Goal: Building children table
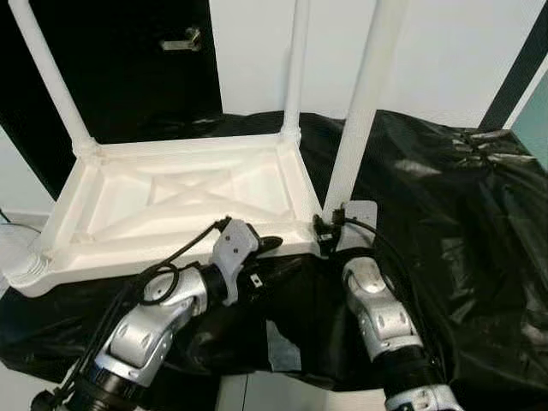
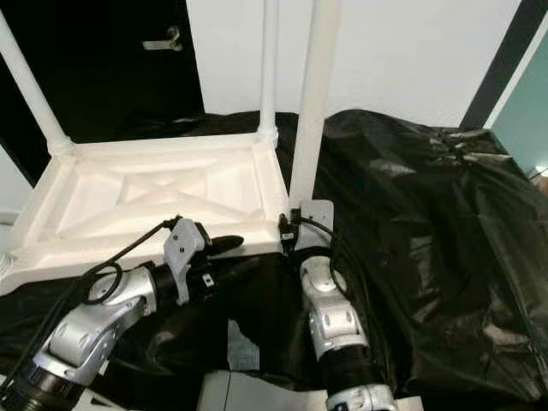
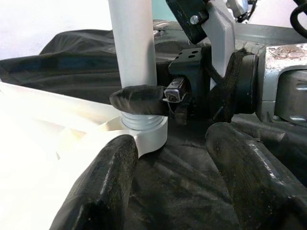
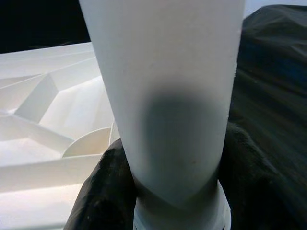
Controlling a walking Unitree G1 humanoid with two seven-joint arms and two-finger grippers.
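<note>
A white plastic children's table lies upside down on a black sheet. Two white legs stand at its far corners, and a third leg stands in the near right corner socket. My right gripper is shut on that leg just above the socket; in the right wrist view its black fingers hug the tube. My left gripper hangs open at the table's front edge, just left of that corner, with nothing between its fingers. The left wrist view shows the leg's threaded base at the socket.
The black sheet is crumpled and drapes over the surface's front edge. Behind the table are a black door with a metal handle and a white wall. A teal panel shows at far right.
</note>
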